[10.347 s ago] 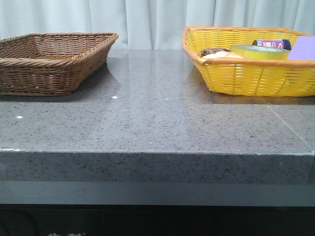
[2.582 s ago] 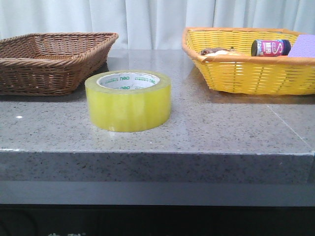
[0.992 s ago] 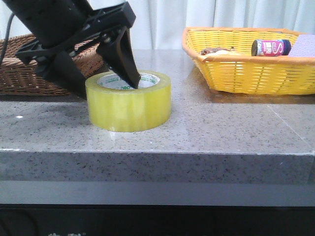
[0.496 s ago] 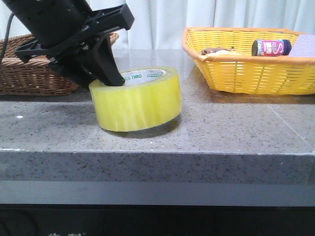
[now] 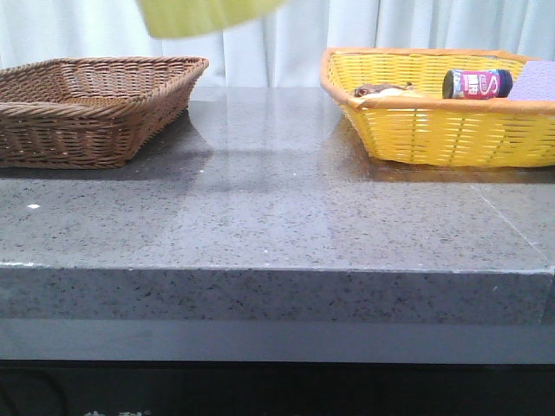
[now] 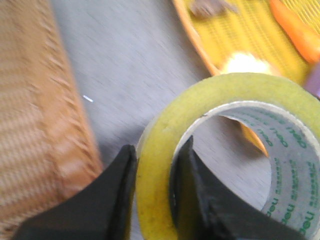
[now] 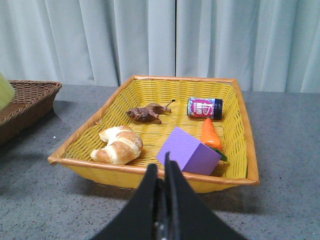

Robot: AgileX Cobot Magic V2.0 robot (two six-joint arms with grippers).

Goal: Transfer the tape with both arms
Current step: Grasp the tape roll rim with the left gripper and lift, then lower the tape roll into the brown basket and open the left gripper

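Observation:
The yellow tape (image 6: 230, 100) hangs in the air, my left gripper (image 6: 155, 165) shut on its wall with one finger outside and one inside the white core. In the front view only the tape's lower edge (image 5: 208, 16) shows at the top, above the space between the two baskets; the left arm itself is out of that view. A sliver of the tape (image 7: 4, 90) shows at the edge of the right wrist view. My right gripper (image 7: 162, 175) is shut with nothing in it, in front of the yellow basket (image 7: 150, 172).
A brown wicker basket (image 5: 87, 108) stands at the back left of the grey stone table (image 5: 277, 217). The yellow basket (image 5: 434, 130) at the back right holds a croissant (image 7: 119, 145), a purple block (image 7: 187, 152), a carrot (image 7: 211, 135), a purple-labelled can (image 7: 204, 107) and a brown toy (image 7: 146, 114).
The left gripper has lifted the tape off the table, up to the top edge of the front view. The arm has left that view.

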